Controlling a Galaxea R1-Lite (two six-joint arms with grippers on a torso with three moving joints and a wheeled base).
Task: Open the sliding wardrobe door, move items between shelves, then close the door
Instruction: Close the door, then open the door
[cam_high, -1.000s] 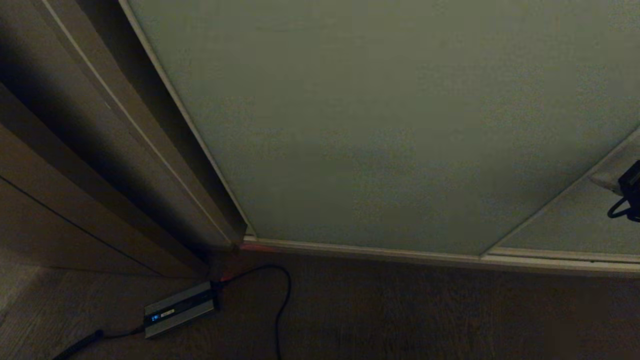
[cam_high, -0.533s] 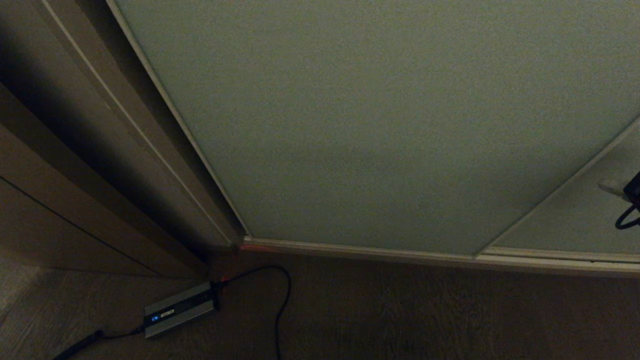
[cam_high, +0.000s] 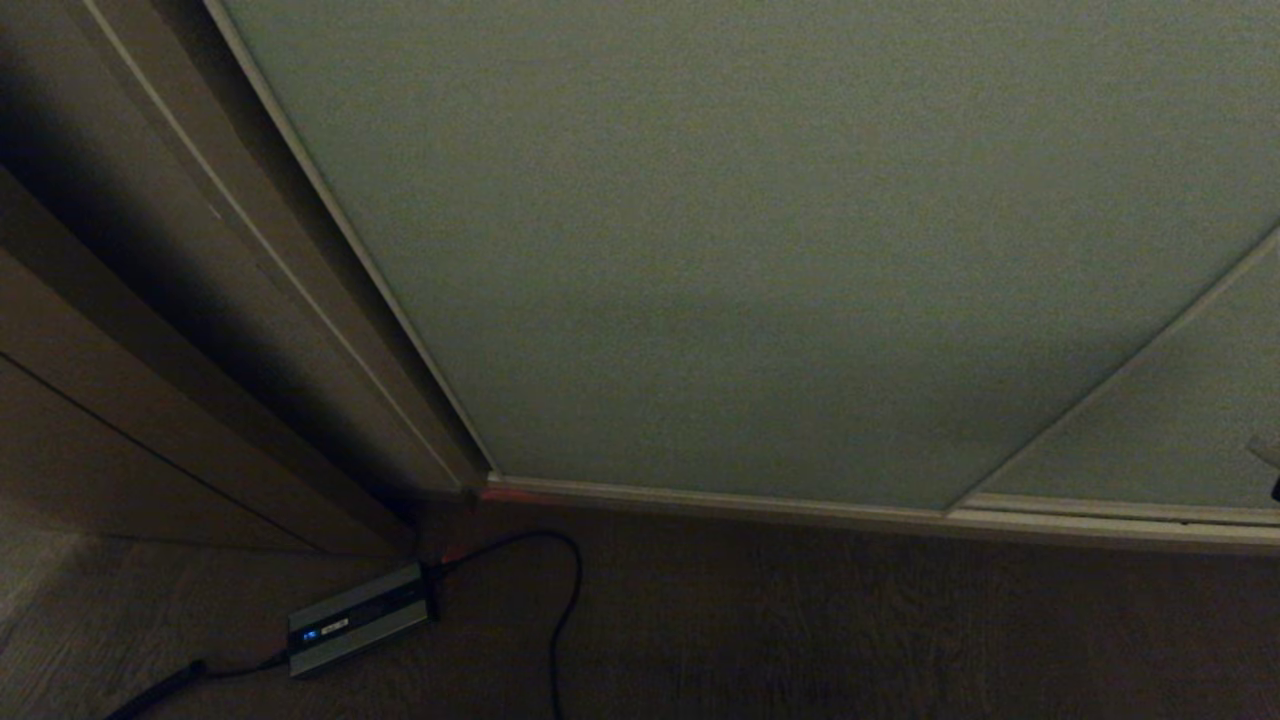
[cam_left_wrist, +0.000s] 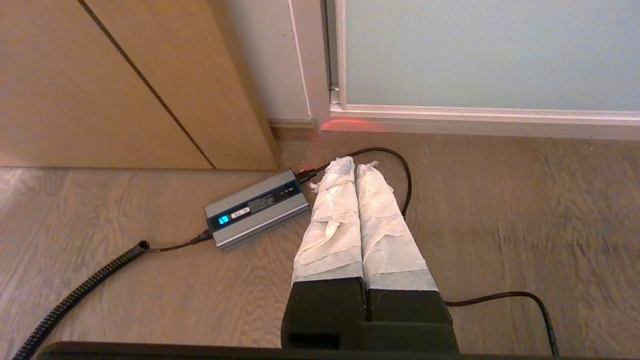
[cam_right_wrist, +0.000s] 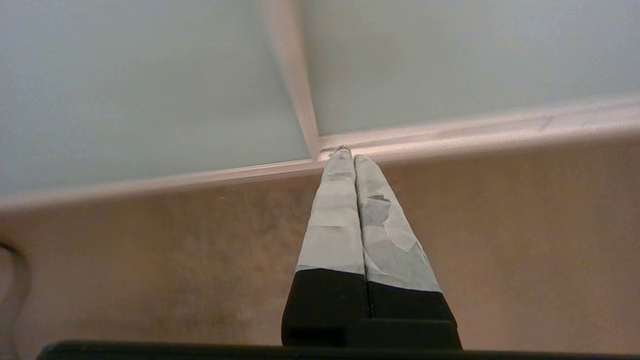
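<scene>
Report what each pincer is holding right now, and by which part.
Nothing is held. The left pincer is shut and empty above the floor; the right pincer is shut and empty, pointing at the sliding wardrobe door.

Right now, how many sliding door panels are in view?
2. The large sliding wardrobe door fills most of the head view; a second panel overlaps at its lower right. Others may lie beyond view.

Dim light lies over a wood-grain floor (cam_high: 800, 620). A brown wooden side panel (cam_high: 120, 380) stands at the left. On the floor near its foot lies a grey metal box (cam_high: 358, 618) with a small blue display, black cables (cam_high: 565, 600) running from both ends.
</scene>
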